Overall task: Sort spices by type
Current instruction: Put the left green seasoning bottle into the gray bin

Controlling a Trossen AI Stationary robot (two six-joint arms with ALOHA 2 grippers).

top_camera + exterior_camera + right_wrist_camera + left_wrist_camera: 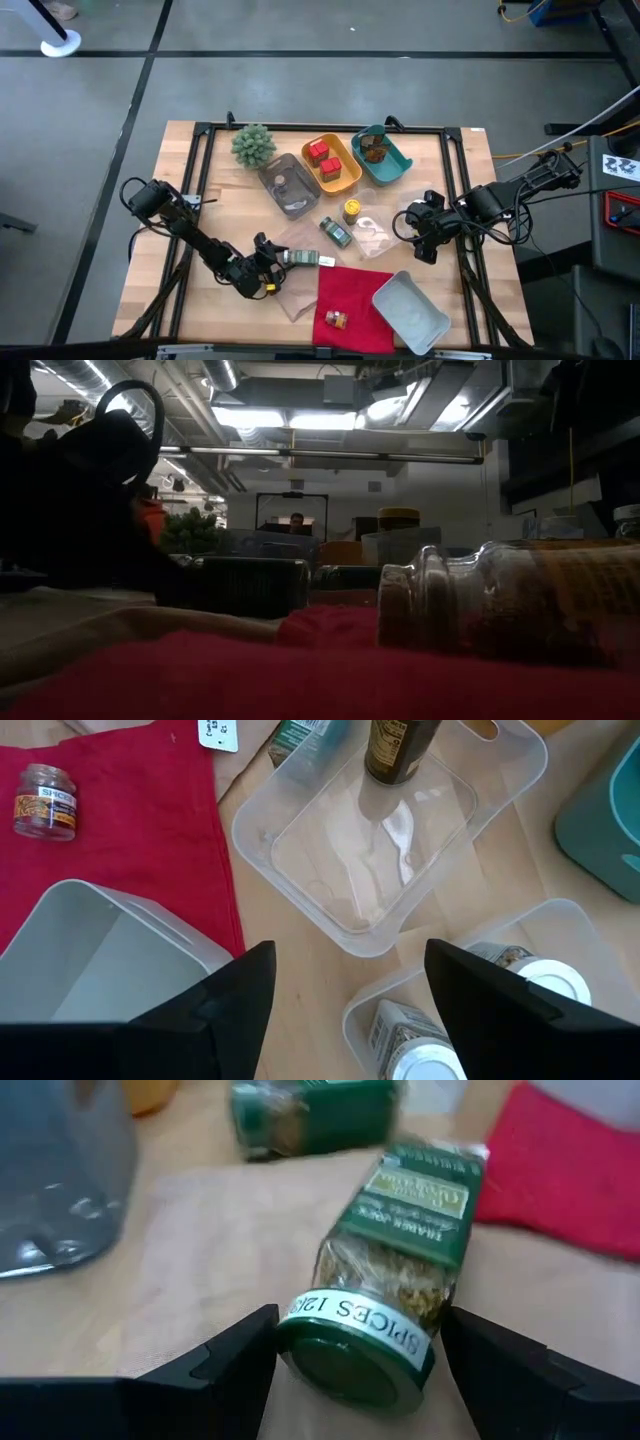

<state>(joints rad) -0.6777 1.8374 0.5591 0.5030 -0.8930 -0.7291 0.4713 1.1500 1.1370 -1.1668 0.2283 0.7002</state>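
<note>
A green-capped spice jar (400, 1280) lies on its side on a tan sheet (300, 258), cap toward my left gripper (360, 1340). That gripper is open, with one finger on each side of the cap. My right gripper (345, 980) is open and hovers over a clear tray (380, 850), touching nothing. A second green jar (335, 232) lies on its side and a yellow-capped jar (352, 211) stands mid-table. A brown-spice jar (335, 320) lies on the red cloth (355, 290). Red tins (323, 157) sit in the orange tray and brown jars (374, 150) in the teal tray. Two white-capped jars (540, 982) lie in a small clear tray. My left gripper comes in level from the table's left, and its fingers (240, 1345) stand close on either side of the jar's green cap (350, 1365). I cannot tell whether they touch it. The jar lies flat on the tan sheet.
A spiky green plant (253, 145) stands at the far left beside a clear grey tray (285, 183). A white tray (410, 310) sits at the near right, partly on the red cloth. A dark jar (400, 745) stands at the clear tray's far end. Black rails frame the table.
</note>
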